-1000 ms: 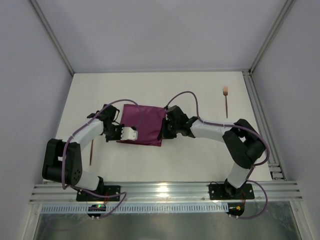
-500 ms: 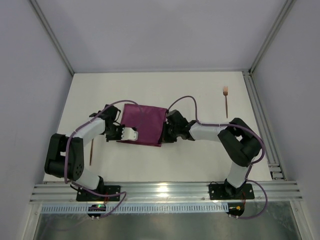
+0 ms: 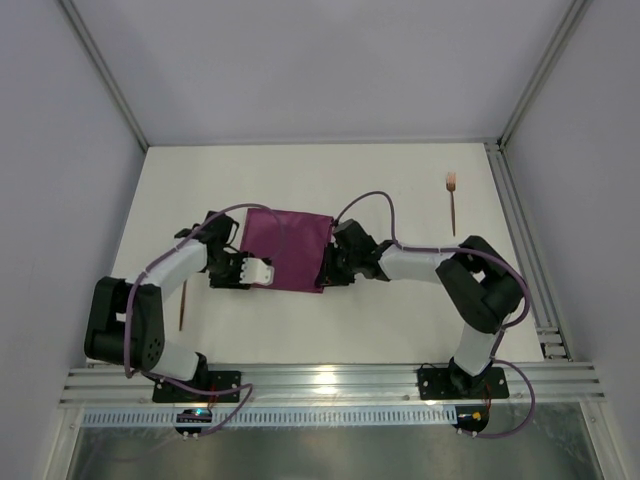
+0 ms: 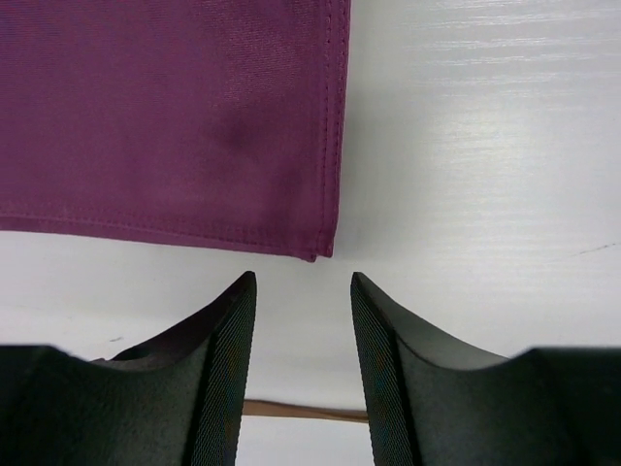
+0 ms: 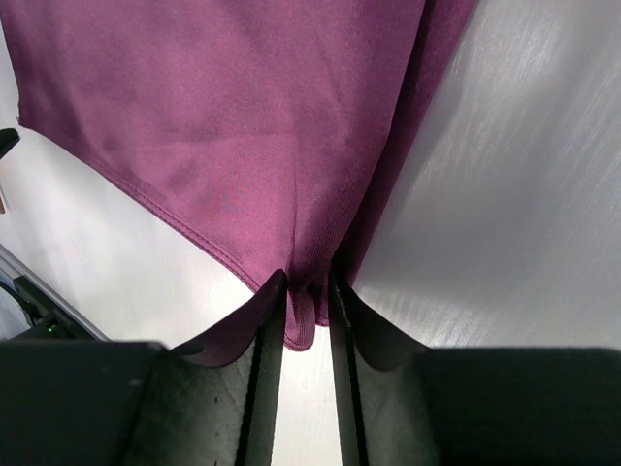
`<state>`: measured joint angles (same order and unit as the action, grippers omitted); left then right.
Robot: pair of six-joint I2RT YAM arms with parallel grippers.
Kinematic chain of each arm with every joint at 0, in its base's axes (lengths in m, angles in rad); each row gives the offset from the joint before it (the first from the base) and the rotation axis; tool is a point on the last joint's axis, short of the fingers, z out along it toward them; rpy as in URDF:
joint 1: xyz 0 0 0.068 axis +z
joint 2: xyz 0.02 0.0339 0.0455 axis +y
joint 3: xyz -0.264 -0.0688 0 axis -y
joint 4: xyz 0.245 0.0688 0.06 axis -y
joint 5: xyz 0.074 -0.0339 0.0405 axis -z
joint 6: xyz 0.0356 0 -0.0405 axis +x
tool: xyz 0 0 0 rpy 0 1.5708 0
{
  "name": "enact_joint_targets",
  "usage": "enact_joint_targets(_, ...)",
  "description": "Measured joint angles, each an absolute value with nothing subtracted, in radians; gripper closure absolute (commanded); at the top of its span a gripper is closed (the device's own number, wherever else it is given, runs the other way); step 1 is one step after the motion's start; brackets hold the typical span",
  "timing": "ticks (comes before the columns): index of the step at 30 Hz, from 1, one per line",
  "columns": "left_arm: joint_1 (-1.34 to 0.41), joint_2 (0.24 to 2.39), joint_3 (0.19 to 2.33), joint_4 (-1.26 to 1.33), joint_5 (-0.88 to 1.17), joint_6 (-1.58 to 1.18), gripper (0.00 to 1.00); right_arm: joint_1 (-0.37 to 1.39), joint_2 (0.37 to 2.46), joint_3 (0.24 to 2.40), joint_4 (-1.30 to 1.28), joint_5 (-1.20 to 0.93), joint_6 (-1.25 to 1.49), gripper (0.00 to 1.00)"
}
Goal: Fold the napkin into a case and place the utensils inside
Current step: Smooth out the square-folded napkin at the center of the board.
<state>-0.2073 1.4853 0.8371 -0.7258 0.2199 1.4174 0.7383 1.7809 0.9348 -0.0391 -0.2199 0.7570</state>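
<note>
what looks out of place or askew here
Only small things. The napkin lies slightly skewed to the table edges, and its near right corner is puckered into a ridge between the fingers of the right claw. The left claw stands open just off another corner. Nothing spilled or damaged.

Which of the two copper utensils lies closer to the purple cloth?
The thin utensil on the left, beside the left arm; the fork lies far off to the right.

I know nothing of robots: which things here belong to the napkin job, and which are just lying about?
Part of the job: maroon napkin; copper fork; second copper utensil.
Just lying about: nothing loose, only the white table and the metal rail at its near edge.
</note>
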Motion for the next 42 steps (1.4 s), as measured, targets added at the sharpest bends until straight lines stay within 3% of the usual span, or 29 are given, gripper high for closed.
enact_joint_targets(6, -0.207, 1.436, 0.886, -0.822, 0.228, 1.417, 0.57, 0.738, 1.738, 0.944, -0.115, -0.181, 0.734, 0.47)
enact_joint_targets(11, -0.184, 1.435, 1.006, -0.943, 0.29, 1.359, 0.69, 0.738, 1.634, 1.005, -0.256, -0.057, 0.678, 0.44)
enact_joint_targets(12, -0.178, 1.435, 1.028, -0.947, 0.308, 1.324, 0.69, 0.738, 1.616, 1.02, -0.276, -0.032, 0.665, 0.45)
enact_joint_targets(14, -0.171, 1.435, 1.047, -0.919, 0.339, 1.238, 0.71, 0.736, 1.591, 1.062, -0.306, 0.006, 0.633, 0.57)
enact_joint_targets(15, -0.17, 1.435, 1.039, -0.885, 0.346, 1.186, 0.71, 0.735, 1.59, 1.083, -0.307, 0.013, 0.62, 0.65)
enact_joint_targets(16, -0.17, 1.435, 1.019, -0.845, 0.35, 1.136, 0.71, 0.733, 1.593, 1.098, -0.301, 0.012, 0.611, 0.79)
enact_joint_targets(19, -0.184, 1.436, 0.92, -0.694, 0.33, 1.001, 0.71, 0.713, 1.639, 1.143, -0.253, -0.038, 0.581, 0.96)
enact_joint_targets(31, -0.232, 1.526, 0.807, -0.428, 0.184, 0.805, 0.72, 0.528, 2.057, 1.338, -0.104, -0.217, 0.629, 0.96)
enact_joint_targets(42, -0.238, 1.531, 0.791, -0.36, 0.151, 0.828, 0.73, 0.415, 2.14, 1.462, -0.145, -0.2, 0.645, 0.96)
